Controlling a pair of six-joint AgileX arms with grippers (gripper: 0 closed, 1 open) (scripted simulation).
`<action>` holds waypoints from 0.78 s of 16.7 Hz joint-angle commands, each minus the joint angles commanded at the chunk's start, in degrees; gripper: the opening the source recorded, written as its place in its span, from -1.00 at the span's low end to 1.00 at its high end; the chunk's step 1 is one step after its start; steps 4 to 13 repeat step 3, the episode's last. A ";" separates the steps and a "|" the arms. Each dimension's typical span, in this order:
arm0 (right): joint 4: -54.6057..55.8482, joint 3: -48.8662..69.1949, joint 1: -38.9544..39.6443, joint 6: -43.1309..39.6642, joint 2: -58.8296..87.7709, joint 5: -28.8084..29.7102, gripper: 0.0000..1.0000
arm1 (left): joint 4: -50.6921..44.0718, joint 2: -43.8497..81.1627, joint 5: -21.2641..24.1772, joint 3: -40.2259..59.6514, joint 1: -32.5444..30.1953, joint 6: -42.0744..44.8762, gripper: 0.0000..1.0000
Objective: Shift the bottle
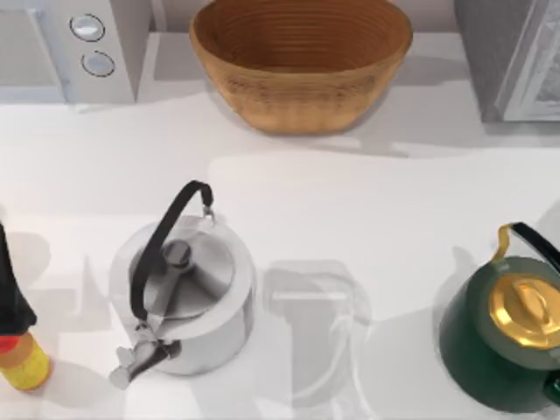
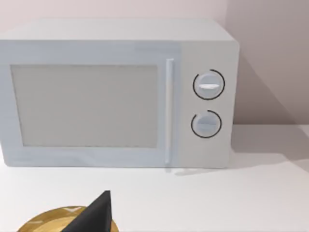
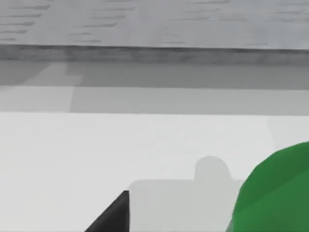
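Close beside the right gripper (image 3: 112,215) sits a rounded bright green shape, seemingly the slim green plastic bottle (image 3: 275,193). I cannot tell whether that gripper is apart or clamped. The left gripper (image 2: 94,215) faces a boxy white microwave (image 2: 116,96) ahead, and its state is equally unclear.

The table (image 1: 350,201) is a smooth, matt white surface that takes soft shadows. At the top centre of the top view, the basket (image 1: 302,61) looks like coiled woven fibre, ribbed and dull brown. The silver kettle (image 1: 188,302) at lower left is polished metal with soft reflections, its handle (image 1: 162,245) matt black. At the lower right, the green kettle (image 1: 494,341) has a glossy enamel-like body and a shiny brass-coloured lid (image 1: 525,306). The microwave (image 2: 116,92) has a smooth, matt pale casing. The yellow bottle (image 1: 22,359) at the left edge looks like glossy plastic.
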 joint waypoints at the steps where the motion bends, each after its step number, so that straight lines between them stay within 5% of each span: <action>1: 0.00 0.00 0.00 0.00 0.00 0.00 1.00 | 0.00 0.00 0.00 0.00 0.00 0.00 1.00; 13: 0.00 0.00 0.00 0.00 0.00 0.00 1.00 | 0.00 0.00 0.00 0.00 0.00 0.00 1.00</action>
